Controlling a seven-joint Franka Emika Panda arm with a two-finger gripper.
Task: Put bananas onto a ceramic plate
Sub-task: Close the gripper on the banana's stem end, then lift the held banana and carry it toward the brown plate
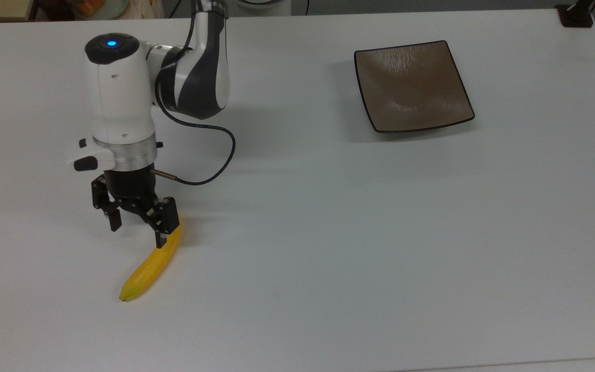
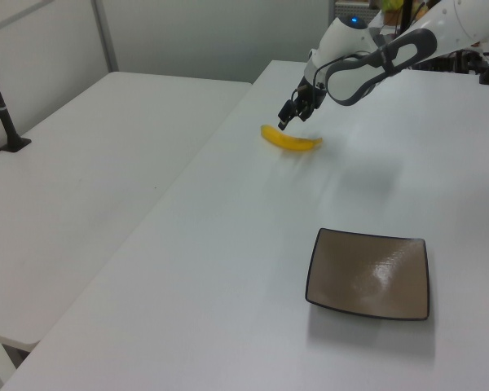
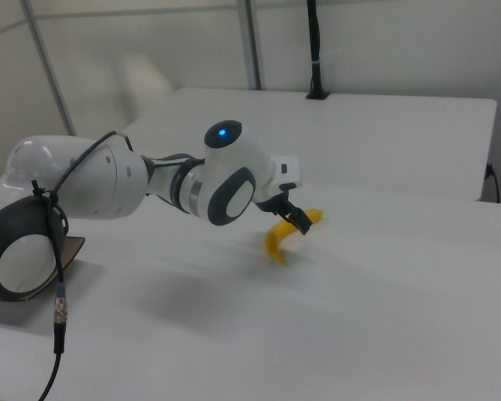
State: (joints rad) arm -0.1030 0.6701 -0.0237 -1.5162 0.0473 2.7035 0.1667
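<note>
Banana [image 1: 152, 265] lies on the table [image 1: 328, 248], well apart from the bare plate [image 1: 413, 85]. Gripper [image 1: 137, 233] spread wide over its stem end, apparently not gripping. Pick-up and placement remain.

Banana [image 1: 153, 264] [image 2: 291, 140] [image 3: 282, 235]: slim, curved, bright yellow, with a greenish tip at the end nearest the top view's lower edge; lies flat on the white bench [image 1: 328, 232], toward the top view's lower left (its stem end is hidden behind the arm in that view).

Ceramic plate [image 1: 412, 86] [image 2: 368, 273]: square, glossy brown, thin dark rim, edges slightly upturned; sits flat on the bench with nothing on it, at the top view's upper right.

Relation: banana and plate lie well apart.
</note>
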